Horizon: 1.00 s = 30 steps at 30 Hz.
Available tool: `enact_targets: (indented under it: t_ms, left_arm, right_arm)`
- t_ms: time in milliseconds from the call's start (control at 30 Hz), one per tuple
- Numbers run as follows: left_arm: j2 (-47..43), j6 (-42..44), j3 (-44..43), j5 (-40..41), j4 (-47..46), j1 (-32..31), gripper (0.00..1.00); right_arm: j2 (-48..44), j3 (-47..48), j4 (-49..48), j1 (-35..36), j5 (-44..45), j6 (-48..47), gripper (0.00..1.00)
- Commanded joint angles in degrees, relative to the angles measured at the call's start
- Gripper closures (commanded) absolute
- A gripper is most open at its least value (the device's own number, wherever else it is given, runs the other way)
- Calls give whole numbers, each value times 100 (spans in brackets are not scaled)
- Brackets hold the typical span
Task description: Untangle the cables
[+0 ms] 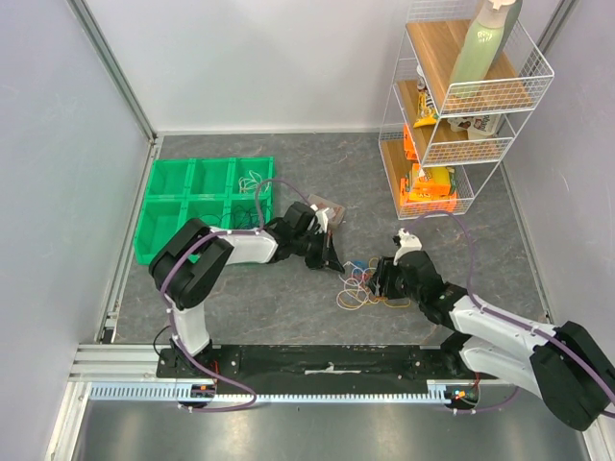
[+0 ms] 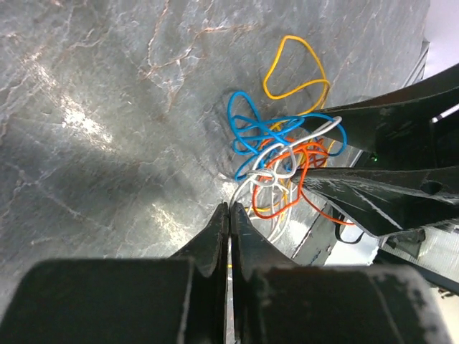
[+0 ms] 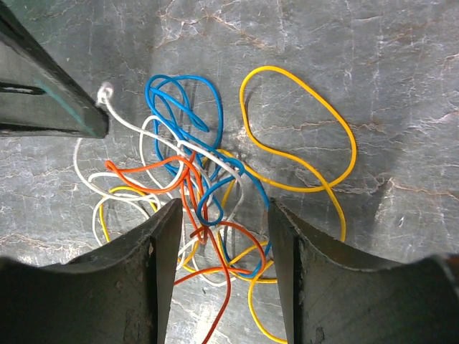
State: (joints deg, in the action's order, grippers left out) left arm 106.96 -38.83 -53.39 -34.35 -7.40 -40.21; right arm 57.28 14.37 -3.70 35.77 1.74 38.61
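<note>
Cables (image 1: 363, 286), thin wire loops in yellow, white, blue and orange-red, lie in one tangled heap on the grey marbled table (image 1: 288, 317), about midway between its left and right edges and nearer its front edge than its back. From the left, we first see a green plastic compartment tray (image 1: 207, 195) in the back left corner, well apart from the heap. Next comes the left gripper (image 2: 229, 209), fingers pressed fully together at the heap's left side. The white cable (image 3: 122, 115) runs straight to its tip, so we judge it pinched there, though the contact is too small to confirm. The blue cable (image 3: 179, 76) and the orange-red cable (image 3: 143, 170) are laced through that white strand. The right gripper (image 3: 224, 208) hangs over the heap with its jaws apart, several strands between them, nothing gripped. A white wire shelf (image 1: 495, 86) with a pale green bottle (image 1: 485, 43) stands in the back right corner.

Our worry is the pull. If the left arm draws the white cable away while it is threaded through the others, the whole heap may drag along or the knot may tighten. So thin a wire could also slip from the closed fingers. If the right jaws close where they are, they may catch several strands at once.
</note>
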Motion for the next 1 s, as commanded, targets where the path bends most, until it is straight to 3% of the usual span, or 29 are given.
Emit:
enact_targets:
  t_ms: [0,233,400,667,833,967]
  left_arm:
    - [-920,463,-286,226,230,13,98]
    - [-3318,1605,-462,543,537,-40,98]
    - [-4787,2177,-1129,596,887,-40,98]
    - [-5079,2503,-2684,895,2075,-40,98]
    - [-5159,2301,-3019,886,1944,-40,98]
    - [-5009,2134,-3064,1000,2032,-40,98]
  right_arm:
    - [99,66,-157,-9,159,111,40]
    - [556,241,28,-17,467,261,34]
    - [881,364,28,-26,494,296,30]
    - [1049,453,80,-35,599,358,28]
    - [848,558,159,-52,416,157,26]
    - [110,899,352,-35,12,-668,16]
